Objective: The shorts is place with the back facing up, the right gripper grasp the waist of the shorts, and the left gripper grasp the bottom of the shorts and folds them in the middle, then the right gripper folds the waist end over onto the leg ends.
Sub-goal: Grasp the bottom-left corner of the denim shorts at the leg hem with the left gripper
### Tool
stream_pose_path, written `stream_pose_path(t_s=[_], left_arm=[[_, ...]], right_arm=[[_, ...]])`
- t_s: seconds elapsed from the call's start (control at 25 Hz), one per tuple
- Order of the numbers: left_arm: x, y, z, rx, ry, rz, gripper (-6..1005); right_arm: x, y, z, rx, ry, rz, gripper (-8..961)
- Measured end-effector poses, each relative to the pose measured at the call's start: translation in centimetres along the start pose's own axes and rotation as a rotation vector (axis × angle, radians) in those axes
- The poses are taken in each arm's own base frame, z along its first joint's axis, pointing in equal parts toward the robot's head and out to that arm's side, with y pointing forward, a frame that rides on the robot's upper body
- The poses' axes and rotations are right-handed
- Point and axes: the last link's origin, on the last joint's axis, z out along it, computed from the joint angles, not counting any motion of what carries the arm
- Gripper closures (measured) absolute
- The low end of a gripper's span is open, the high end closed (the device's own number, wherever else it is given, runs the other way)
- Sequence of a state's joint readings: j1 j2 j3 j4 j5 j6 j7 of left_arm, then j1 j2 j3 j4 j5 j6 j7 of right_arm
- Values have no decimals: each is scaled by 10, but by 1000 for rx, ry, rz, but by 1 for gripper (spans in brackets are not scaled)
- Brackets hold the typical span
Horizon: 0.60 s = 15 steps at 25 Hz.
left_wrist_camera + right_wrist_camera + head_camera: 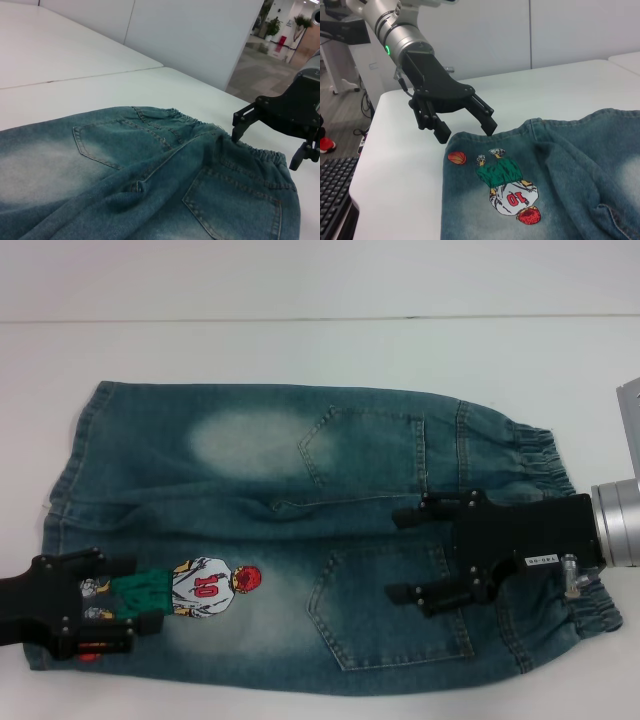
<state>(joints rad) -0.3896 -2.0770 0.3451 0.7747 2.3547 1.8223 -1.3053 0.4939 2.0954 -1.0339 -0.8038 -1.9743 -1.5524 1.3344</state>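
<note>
Spread flat, back up, across the white worktop [300, 350] toward its near edge: blue-green washed denim shorts [300, 530] with pale faded patches, two back patch pockets and a basketball-player print numbered 10 [205, 590]. Laid sideways to the robot, so that the gathered, ruffled elastic waist of the shorts [545, 455] points to the worktop's right edge and the flat stitched leg ends [65, 480] to its left, each within reach of its own arm. Poised over the waist end, between the two pockets: the black two-fingered right gripper [405, 555] with white label and silver wrist, fingers spread apart, nothing between them, apparently just above the cloth rather than pinching it. Low over the near leg hem, beside the print: the unlabelled black left gripper [467, 130] on a silver wrist with a green light, likewise spread wide and holding nothing, fingertips just off the hem by the small basketball motif [456, 158]. Probably lined up this way so that both ends can be pinched together and swung across for the lengthwise fold. No fold made yet; a slight ridge of bunched denim along the centre seam.
</note>
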Motion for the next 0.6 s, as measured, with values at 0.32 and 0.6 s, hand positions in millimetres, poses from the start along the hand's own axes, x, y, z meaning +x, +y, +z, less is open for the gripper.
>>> stream_pose_path(t_s=[0.32,0.6], left_arm=[[1,-1,-1,4,-2,-3,97],[10,-5,-10,40,-17,-25,97]], right_arm=[[0,0,0,1,0,0,19],[-1,-1,-1,5,-1,-7,23]])
